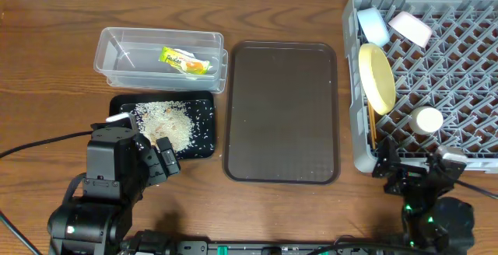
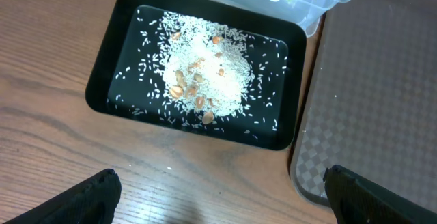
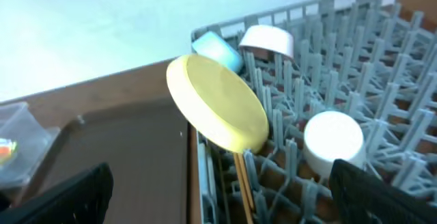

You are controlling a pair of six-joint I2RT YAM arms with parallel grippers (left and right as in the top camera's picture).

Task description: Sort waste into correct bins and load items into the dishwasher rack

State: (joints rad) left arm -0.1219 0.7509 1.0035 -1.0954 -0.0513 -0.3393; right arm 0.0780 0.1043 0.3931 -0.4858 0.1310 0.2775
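The grey dishwasher rack (image 1: 459, 92) at the right holds the yellow plate (image 1: 377, 77) on edge, the light blue bowl (image 1: 373, 26), the white bowl (image 1: 410, 28), the small white cup (image 1: 426, 120) and the chopsticks (image 1: 372, 130). The plate (image 3: 217, 102), cup (image 3: 332, 141) and chopsticks (image 3: 242, 183) also show in the right wrist view. The green-and-yellow wrapper (image 1: 185, 60) lies in the clear tub (image 1: 117, 53). The rice scraps (image 2: 205, 74) lie heaped in the black tray (image 2: 116, 60). My left gripper (image 2: 218, 197) is open and empty above the table, near the black tray's near edge. My right gripper (image 3: 218, 197) is open and empty at the rack's front left corner.
The dark brown serving tray (image 1: 282, 111) lies between the bins and the rack, with nothing on it. Black cables run along the table's front edge at both sides.
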